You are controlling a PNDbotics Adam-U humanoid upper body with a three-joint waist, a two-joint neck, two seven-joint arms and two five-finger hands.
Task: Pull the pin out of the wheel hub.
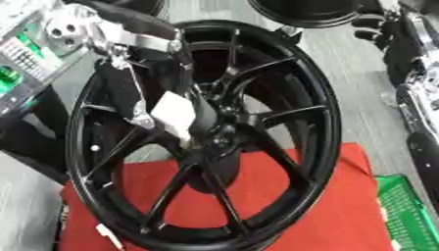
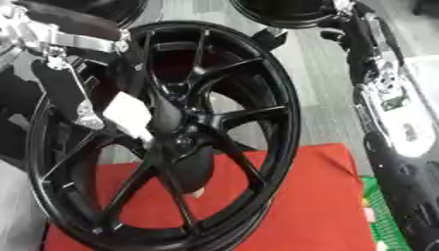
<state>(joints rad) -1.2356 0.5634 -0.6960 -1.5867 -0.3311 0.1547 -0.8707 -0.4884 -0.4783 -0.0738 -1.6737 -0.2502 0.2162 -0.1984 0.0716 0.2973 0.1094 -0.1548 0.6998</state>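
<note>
A large black spoked wheel [image 1: 206, 132] stands tilted on a red cloth [image 1: 343, 206]. My left arm comes in from the upper left, silver joints first, then a black forearm. The left hand [image 1: 176, 115], with a white block at its fingers, lies against the hub [image 1: 221, 139] at the wheel's centre. Black on black there, so its grip does not show, and I cannot make out the pin. My right arm [image 2: 390, 108] runs down the right edge, apart from the wheel. Its hand shows at the upper right.
Another dark round rim [image 1: 308, 12] stands behind the wheel at the top. A green basket [image 1: 407, 211] sits at the lower right beside the cloth. My left arm's green circuit boards are at the far left. Grey floor lies beyond.
</note>
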